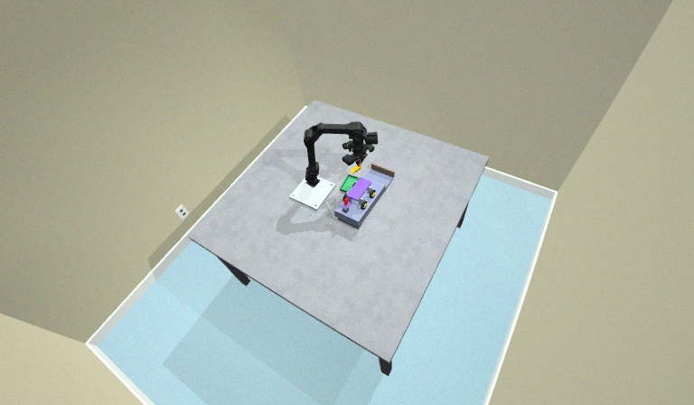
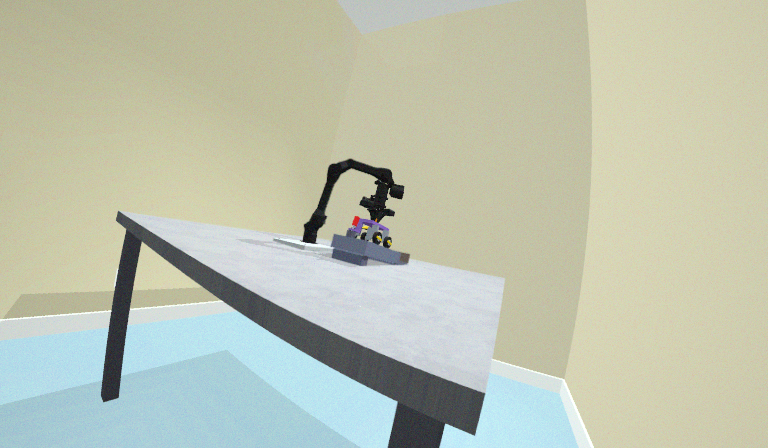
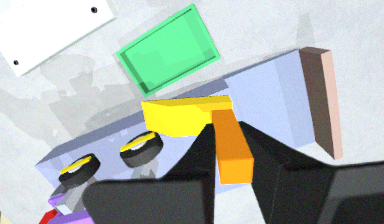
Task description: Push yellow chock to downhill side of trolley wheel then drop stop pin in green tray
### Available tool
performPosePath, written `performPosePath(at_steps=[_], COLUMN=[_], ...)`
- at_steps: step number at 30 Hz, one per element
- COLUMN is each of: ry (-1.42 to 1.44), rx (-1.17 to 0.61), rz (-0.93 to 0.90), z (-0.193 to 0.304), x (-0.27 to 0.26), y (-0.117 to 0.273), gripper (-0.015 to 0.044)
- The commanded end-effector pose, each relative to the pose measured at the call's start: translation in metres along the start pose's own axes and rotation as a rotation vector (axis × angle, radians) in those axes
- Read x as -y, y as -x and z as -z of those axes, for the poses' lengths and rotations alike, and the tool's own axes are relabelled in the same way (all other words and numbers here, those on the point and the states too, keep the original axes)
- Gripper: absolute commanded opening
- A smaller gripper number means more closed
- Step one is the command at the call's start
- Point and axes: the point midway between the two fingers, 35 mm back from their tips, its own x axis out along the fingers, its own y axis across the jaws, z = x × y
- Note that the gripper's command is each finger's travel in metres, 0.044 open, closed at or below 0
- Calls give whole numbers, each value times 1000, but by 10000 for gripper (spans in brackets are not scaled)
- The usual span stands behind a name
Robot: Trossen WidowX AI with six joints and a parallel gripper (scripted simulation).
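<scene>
My gripper (image 1: 360, 162) (image 3: 224, 128) is shut on the orange handle of the yellow chock (image 1: 355, 169) (image 3: 182, 118). It holds the chock in the air above the ramp's tray-side edge, downhill of the trolley. The purple trolley (image 1: 359, 189) (image 2: 370, 224) stands on the blue-grey ramp (image 1: 380, 179) (image 2: 389, 254) (image 3: 260, 91); two of its wheels show in the wrist view, left of the chock. The red-headed stop pin (image 1: 345, 202) (image 2: 356, 221) (image 3: 48, 217) stands upright at the trolley's uphill end. The green tray (image 1: 349, 183) (image 3: 170, 51) lies beside the ramp. The chock's rubber underside is hidden.
A brown end board (image 1: 382, 170) (image 2: 404, 257) (image 3: 320, 99) closes the ramp's low end. The white base plate (image 1: 313, 196) (image 2: 291, 243) (image 3: 55, 26) of the arm lies on the grey table (image 1: 306, 247) (image 2: 339, 296), on the tray's side of the ramp.
</scene>
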Motion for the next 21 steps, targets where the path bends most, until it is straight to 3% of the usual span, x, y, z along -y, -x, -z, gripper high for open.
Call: performPosePath(at_steps=[1,21], ry=[132,322], rx=[-10,-19], rz=[-8,-19], z=[1,25], x=[1,12], y=[2,-4], gripper=[0,0])
